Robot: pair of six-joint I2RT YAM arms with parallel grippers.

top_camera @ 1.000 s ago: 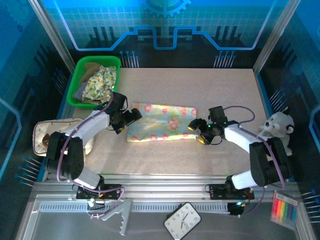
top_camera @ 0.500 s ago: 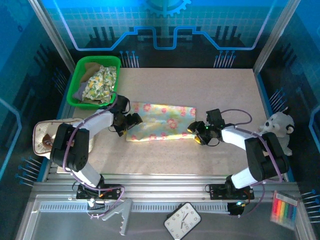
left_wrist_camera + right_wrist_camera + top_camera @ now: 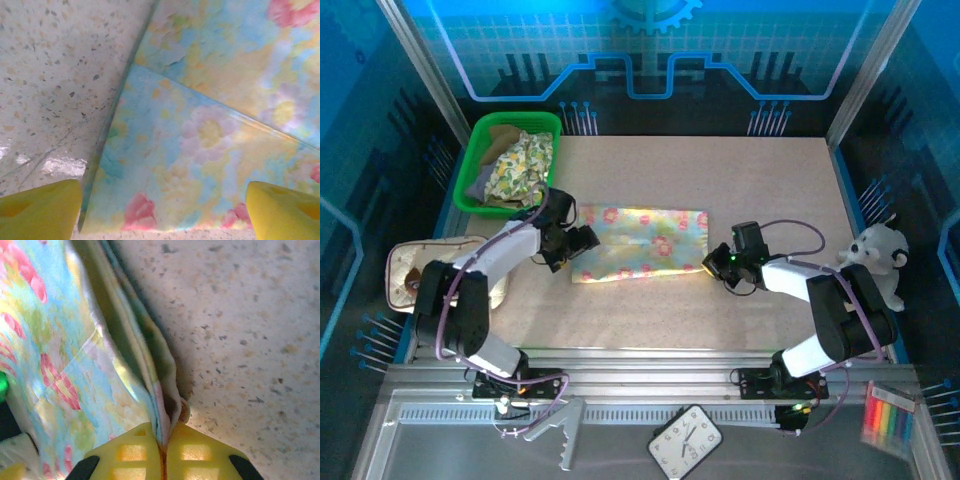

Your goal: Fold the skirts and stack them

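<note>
Floral skirt [image 3: 640, 245] lies as a long, partly folded strip: right pincer [image 3: 162, 440] clamped on its end edge, left pincer [image 3: 165, 210] open over the opposite corner. Further folds likely remain; other garments [image 3: 520, 165] sit unfolded in the green basket [image 3: 518, 119] behind the left pincer.

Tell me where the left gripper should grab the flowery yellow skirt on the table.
Probably the layered edge at the left end of the pale yellow floral cloth skirt, coming from the left. It lies flat and folded on the speckled table, so only its edges can be pinched. The open left gripper sits over that end, while the right gripper is shut on the right edge.
</note>
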